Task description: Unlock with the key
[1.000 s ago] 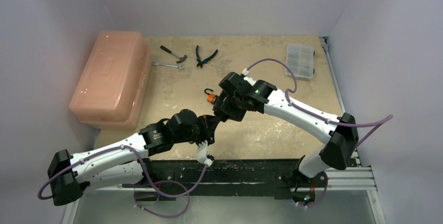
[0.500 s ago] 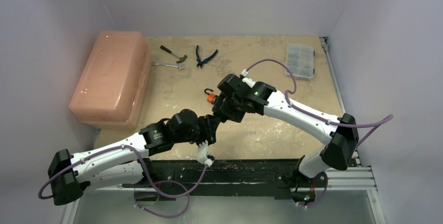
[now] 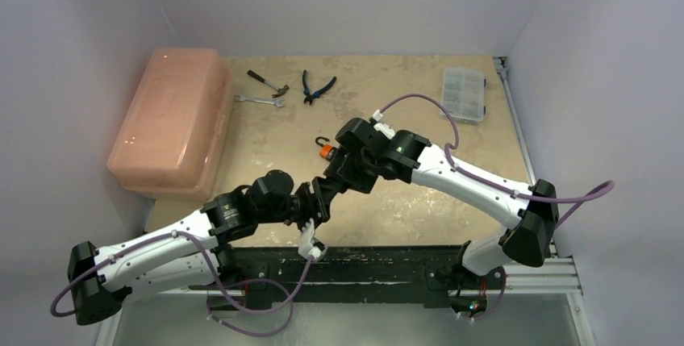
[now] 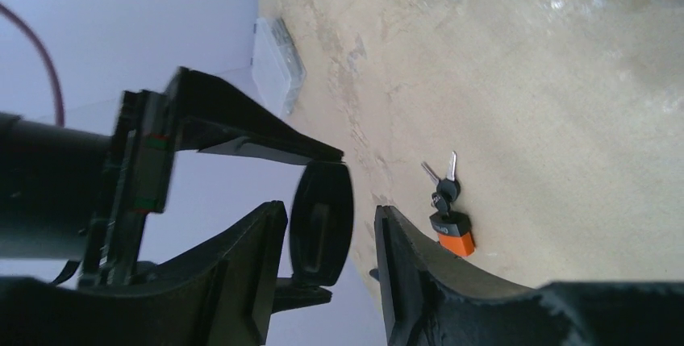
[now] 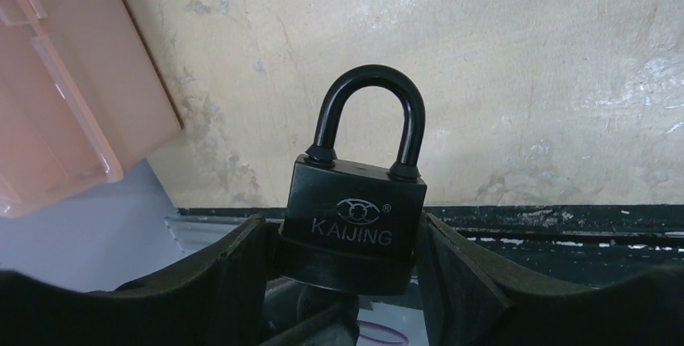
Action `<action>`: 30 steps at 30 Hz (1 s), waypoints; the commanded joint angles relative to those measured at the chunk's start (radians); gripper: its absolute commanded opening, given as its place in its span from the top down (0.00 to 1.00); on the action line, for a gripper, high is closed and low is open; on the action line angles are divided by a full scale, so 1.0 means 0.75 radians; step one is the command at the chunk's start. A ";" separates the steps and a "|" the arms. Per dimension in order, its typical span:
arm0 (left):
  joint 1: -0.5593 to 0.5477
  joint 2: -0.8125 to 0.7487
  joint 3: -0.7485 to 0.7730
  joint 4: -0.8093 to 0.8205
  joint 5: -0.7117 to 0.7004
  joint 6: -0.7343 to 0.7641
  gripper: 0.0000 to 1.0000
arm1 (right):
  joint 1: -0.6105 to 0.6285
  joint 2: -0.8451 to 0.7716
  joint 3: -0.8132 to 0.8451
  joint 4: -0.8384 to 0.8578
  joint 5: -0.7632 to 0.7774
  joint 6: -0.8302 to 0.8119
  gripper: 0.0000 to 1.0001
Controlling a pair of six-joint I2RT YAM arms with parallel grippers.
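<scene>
A black padlock (image 5: 355,221) marked KAIJING stands upright in the lower middle of the right wrist view. Both legs of its shackle are seated in the body. The right gripper (image 5: 344,249) is clamped on it, a finger pressed to each side of the body.

In the left wrist view the black oval underside of the padlock sits in the lower middle. It shows between the parted fingers (image 4: 258,273) of the left gripper (image 4: 331,211), which is not squeezing it.

From above, the two grippers meet at the centre of the beige table (image 3: 387,88). A small orange padlock (image 3: 326,152) with keys (image 4: 444,177) lies just beside them. Pliers (image 3: 317,88), a wrench (image 3: 260,100) and a hammer (image 3: 268,81) lie at upper centre. A pink storage box (image 3: 169,120) is at upper left and a clear organiser case (image 3: 464,93) at upper right.
</scene>
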 commanded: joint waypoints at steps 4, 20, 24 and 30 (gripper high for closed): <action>0.004 -0.193 0.013 0.225 0.186 -0.505 0.55 | 0.006 -0.052 0.061 0.062 0.070 0.058 1.00; 0.005 -0.351 -0.057 0.529 -0.339 -2.127 0.21 | -0.002 -0.077 -0.171 0.079 0.369 0.093 1.00; 0.005 -0.349 -0.124 0.500 -0.489 -2.369 0.20 | -0.004 -0.033 -0.348 0.233 0.385 0.052 1.00; 0.005 -0.324 -0.188 0.451 -0.648 -2.583 0.20 | -0.010 0.178 -0.387 0.320 0.351 -0.097 1.00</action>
